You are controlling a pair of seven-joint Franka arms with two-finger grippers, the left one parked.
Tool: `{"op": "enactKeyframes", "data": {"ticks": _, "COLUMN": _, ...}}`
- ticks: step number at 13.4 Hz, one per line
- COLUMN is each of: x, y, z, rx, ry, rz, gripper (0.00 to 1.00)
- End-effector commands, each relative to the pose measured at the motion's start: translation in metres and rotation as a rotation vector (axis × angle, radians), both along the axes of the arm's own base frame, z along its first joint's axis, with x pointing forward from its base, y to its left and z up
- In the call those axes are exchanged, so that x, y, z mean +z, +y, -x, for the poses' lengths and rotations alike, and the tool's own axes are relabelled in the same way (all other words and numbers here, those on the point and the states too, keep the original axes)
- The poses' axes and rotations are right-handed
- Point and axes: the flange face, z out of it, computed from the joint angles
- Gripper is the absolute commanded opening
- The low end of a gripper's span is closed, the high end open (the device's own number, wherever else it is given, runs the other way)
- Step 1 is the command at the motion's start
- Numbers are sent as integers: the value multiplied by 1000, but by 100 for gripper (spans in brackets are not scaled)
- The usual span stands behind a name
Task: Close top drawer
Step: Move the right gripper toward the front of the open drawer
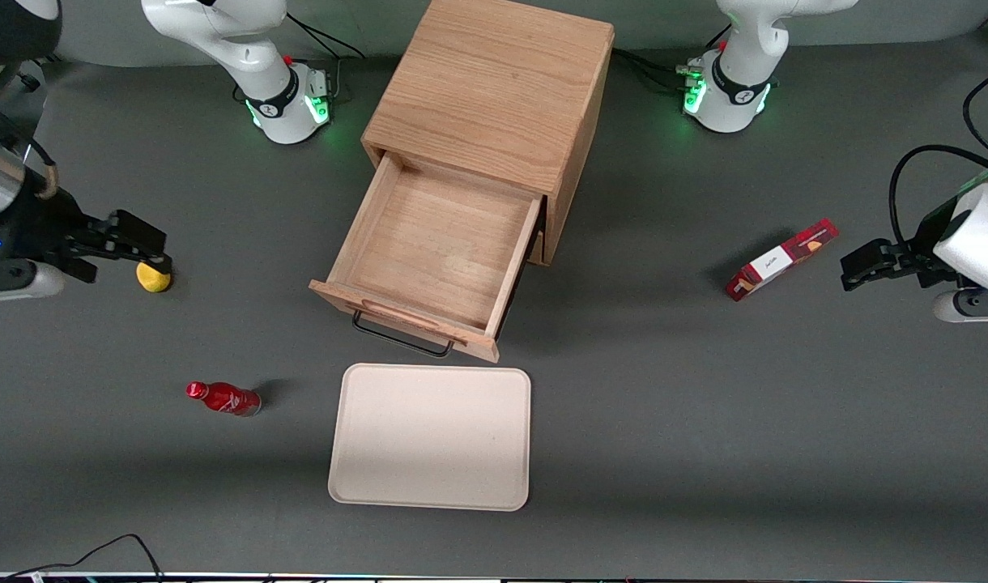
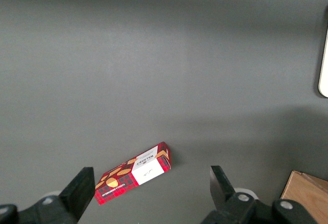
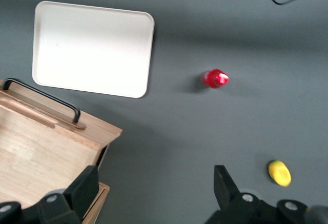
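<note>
The top drawer of the light-oak cabinet stands pulled far out toward the front camera, its shallow tray empty, its black wire handle on the front panel. It also shows in the right wrist view with its handle. My gripper hangs open and empty toward the working arm's end of the table, well off sideways from the drawer, just above a yellow fruit. In the right wrist view the gripper has bare table between its fingers. The lower drawer is hidden under the top one.
A cream tray lies flat in front of the drawer, nearer the front camera. A red bottle lies on the table beside the tray, toward the working arm's end. A red snack box lies toward the parked arm's end.
</note>
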Motion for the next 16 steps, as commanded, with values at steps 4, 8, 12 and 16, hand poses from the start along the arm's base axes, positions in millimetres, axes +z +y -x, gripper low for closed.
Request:
{"op": "enactKeyframes", "data": {"ticks": 4, "x": -22, "y": 82, "z": -27, "rx": 148, "ry": -75, "rz": -153, "gripper": 100}}
{"op": "enactKeyframes", "data": {"ticks": 8, "x": -63, "y": 104, "z": -43, "rx": 489, "ry": -75, "rz": -167, "gripper": 100}}
{"op": "enactKeyframes", "data": {"ticks": 12, "x": -123, "y": 104, "z": -68, "rx": 796, "ry": 39, "rz": -219, "gripper": 100}}
{"op": "enactKeyframes", "data": {"ticks": 16, "x": -152, "y": 91, "z": -82, "rx": 866, "ry": 94, "rz": -348, "gripper": 100}}
